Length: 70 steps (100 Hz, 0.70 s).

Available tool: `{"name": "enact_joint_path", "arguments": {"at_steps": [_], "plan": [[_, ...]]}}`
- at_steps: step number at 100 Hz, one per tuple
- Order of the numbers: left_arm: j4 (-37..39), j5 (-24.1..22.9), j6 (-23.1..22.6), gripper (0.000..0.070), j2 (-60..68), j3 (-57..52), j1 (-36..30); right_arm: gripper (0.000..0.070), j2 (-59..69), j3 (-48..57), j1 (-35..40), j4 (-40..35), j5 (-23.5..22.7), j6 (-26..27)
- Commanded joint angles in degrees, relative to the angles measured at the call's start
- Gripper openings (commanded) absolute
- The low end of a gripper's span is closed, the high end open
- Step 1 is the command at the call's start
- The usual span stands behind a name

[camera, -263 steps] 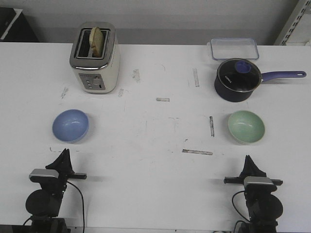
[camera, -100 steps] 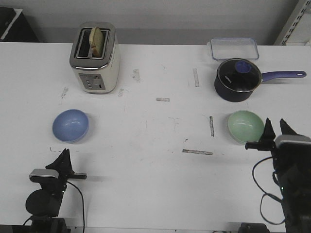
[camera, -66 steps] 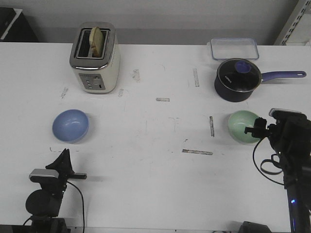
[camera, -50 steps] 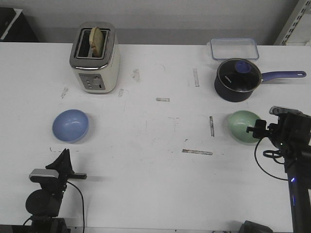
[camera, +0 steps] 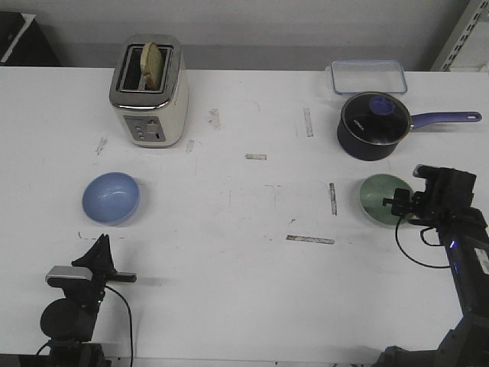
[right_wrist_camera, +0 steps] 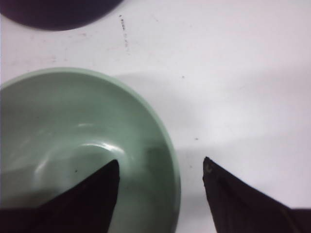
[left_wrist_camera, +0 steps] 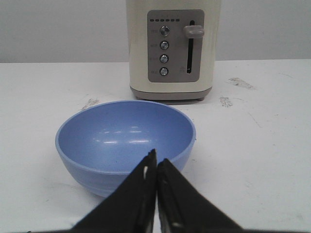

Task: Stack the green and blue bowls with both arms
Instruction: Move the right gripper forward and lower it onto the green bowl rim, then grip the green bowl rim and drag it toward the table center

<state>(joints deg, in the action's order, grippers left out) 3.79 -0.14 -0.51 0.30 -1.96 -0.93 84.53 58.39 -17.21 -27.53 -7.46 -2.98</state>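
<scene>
The pale green bowl (camera: 380,199) sits on the white table (camera: 252,267) at the right, in front of the saucepan. My right gripper (camera: 409,205) hangs over its right rim, open, one finger (right_wrist_camera: 95,191) inside the green bowl (right_wrist_camera: 73,145) and the other finger (right_wrist_camera: 233,194) outside above the table. The blue bowl (camera: 111,197) sits at the left, in front of the toaster. My left gripper (camera: 100,246) rests at the table's front left, shut and empty, pointing at the blue bowl (left_wrist_camera: 125,141) just short of its near wall.
A cream toaster (camera: 149,92) with a slice of bread stands at the back left. A dark navy saucepan (camera: 374,126) with a glass lid and long handle sits at the back right, a clear lidded box (camera: 368,76) behind it.
My right arm has risen from the front edge, moved forward to the green bowl and lowered its open gripper over the bowl's right rim. The left arm has not moved.
</scene>
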Motion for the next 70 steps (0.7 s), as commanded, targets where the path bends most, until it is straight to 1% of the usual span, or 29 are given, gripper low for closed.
{"name": "enact_joint_path", "arguments": {"at_steps": [1, 13, 17, 44, 56, 70], "plan": [[0.6, 0.0, 0.1, 0.0002, -0.1, 1.2, 0.0, 0.0225, 1.5, 0.8, -0.2, 0.5, 0.0, -0.5], [0.6, 0.0, 0.1, 0.0002, -0.1, 1.2, 0.0, 0.0048, 1.8, 0.8, -0.2, 0.5, 0.0, -0.8], [0.6, 0.0, 0.1, 0.0002, -0.1, 1.2, 0.0, 0.0009, 1.8, 0.8, -0.4, 0.7, 0.0, -1.2], [0.6, 0.0, 0.1, 0.0002, -0.1, 1.2, 0.0, 0.0009, -0.9, 2.2, -0.6, 0.2, -0.4, -0.3], [0.6, 0.0, 0.1, 0.0002, -0.1, 1.2, 0.0, 0.0009, -4.7, 3.6, 0.2, -0.4, -4.4, 0.5], [0.6, 0.0, 0.1, 0.0002, -0.1, 1.2, 0.0, 0.0007, -10.2, 4.6, 3.4, -0.8, -8.5, 4.1]]}}
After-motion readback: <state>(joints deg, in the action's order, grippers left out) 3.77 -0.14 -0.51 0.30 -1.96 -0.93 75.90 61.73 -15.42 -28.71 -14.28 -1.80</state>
